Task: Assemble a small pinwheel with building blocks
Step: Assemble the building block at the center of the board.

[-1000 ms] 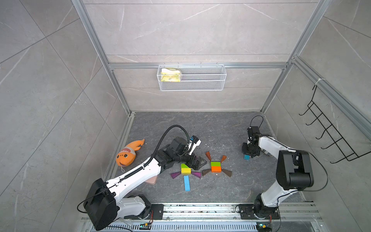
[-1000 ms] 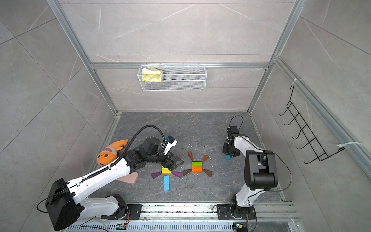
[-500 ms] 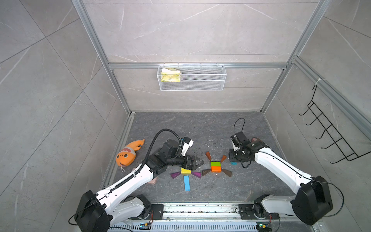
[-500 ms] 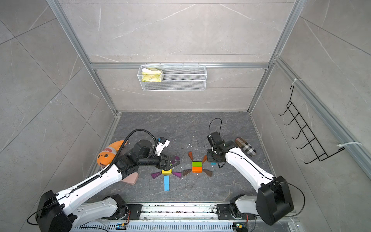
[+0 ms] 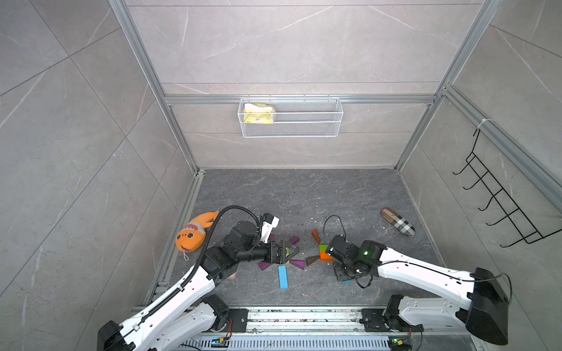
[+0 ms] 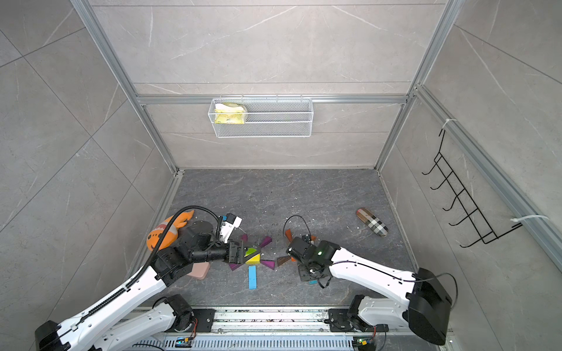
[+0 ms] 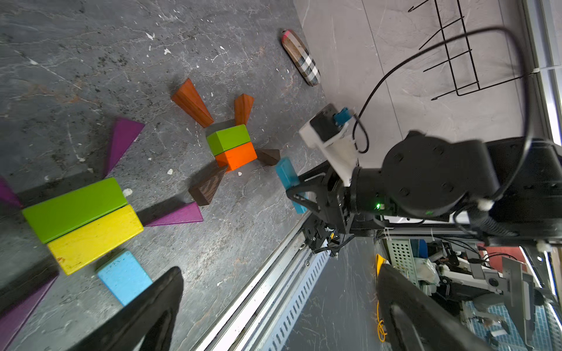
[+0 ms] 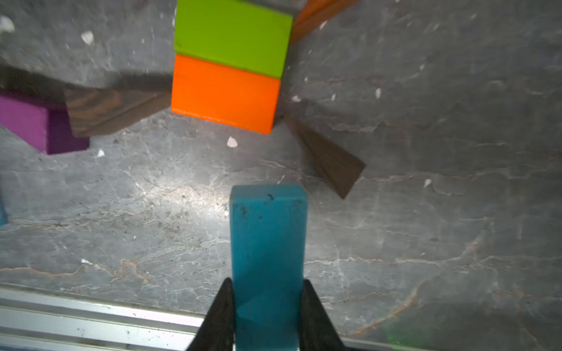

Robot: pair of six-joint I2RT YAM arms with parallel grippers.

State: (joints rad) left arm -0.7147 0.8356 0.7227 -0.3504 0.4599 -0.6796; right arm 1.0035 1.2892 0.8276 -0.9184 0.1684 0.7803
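Observation:
A green brick [image 7: 74, 209] and a yellow brick [image 7: 94, 238] lie side by side, with purple wedges [image 7: 121, 142] around them and a blue bar [image 5: 282, 277] on their near side. My left gripper [image 5: 287, 251] hovers open over this pair and holds nothing. To the right, a green brick [image 8: 231, 39] and an orange brick [image 8: 225, 94] sit together with orange wedges [image 7: 190, 101] and brown wedges [image 8: 331, 161] around them. My right gripper [image 8: 267, 285] is shut on a second blue bar [image 8: 267, 243], just off the orange brick's near side.
An orange plush fish [image 5: 194, 232] lies by the left wall and a plaid pouch [image 5: 397, 221] at the far right. A wire basket [image 5: 290, 117] hangs on the back wall, a hook rack [image 5: 501, 209] on the right wall. The metal rail [image 5: 304, 316] runs along the front.
My right arm has swung in from the right wall with the blue bar, to the near side of the green and orange bricks. The left gripper has shifted slightly nearer and stays open.

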